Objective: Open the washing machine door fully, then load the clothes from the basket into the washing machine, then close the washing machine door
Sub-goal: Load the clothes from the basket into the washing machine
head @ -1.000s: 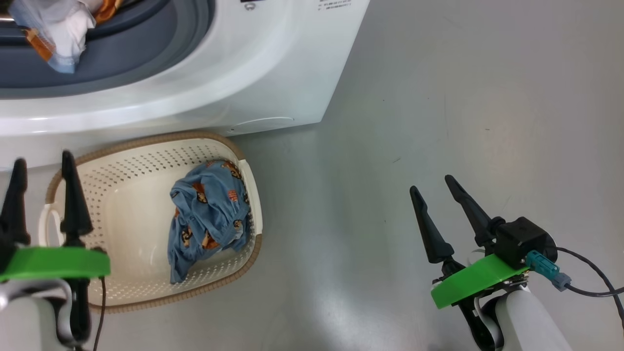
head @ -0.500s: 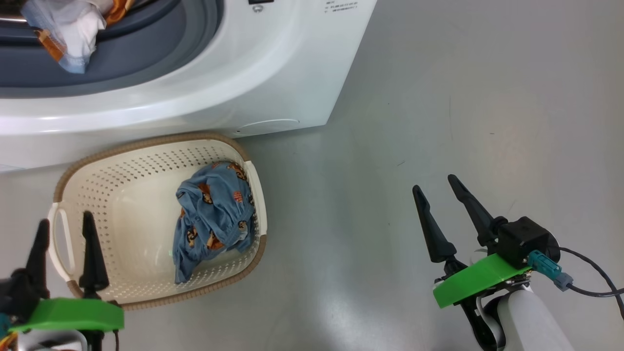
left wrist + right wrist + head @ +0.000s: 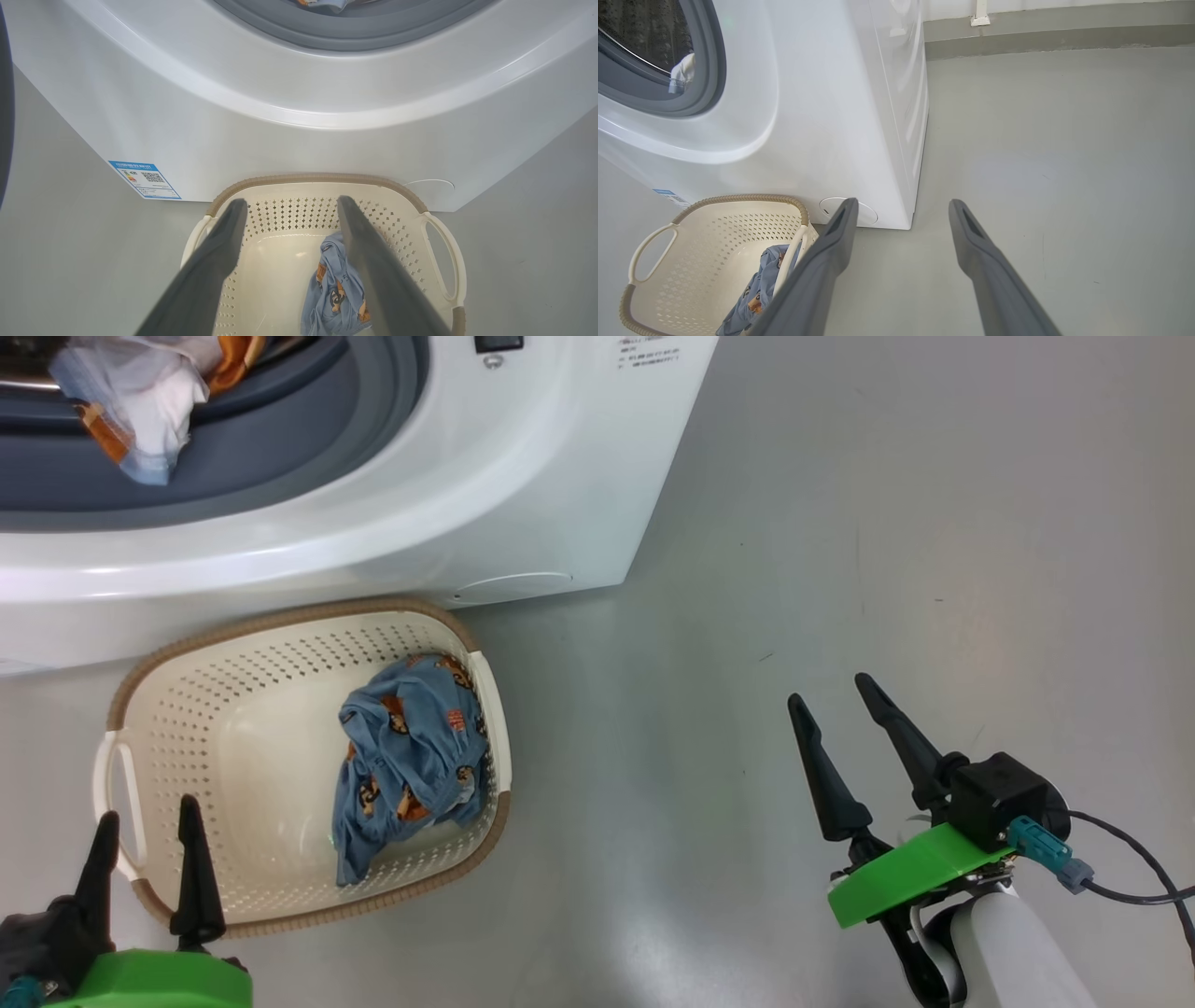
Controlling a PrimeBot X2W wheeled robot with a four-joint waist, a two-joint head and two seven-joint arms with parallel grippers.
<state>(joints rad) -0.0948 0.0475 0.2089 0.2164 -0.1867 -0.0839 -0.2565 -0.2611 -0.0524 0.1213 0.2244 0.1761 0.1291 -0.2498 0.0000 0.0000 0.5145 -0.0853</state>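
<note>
- The left hand (image 3: 149,807) hangs spread and empty by the near-left corner of the basket (image 3: 280,616); the right hand (image 3: 829,689), also released, is over bare floor (image 3: 840,523)
- One blue bear-print garment (image 3: 411,756) lies bunched against the basket's right wall
- Move the left hand rightwards, drop onto the thickest fold, and pinch deep so nothing trails

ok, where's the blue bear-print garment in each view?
Head view: blue bear-print garment left of centre, at the right end of the basket.
Left wrist view: bottom centre, low in the basket.
Right wrist view: lower left, against the basket wall.
Shared landmark: round flap at the lower corner of the washing machine, just past the basket.
</note>
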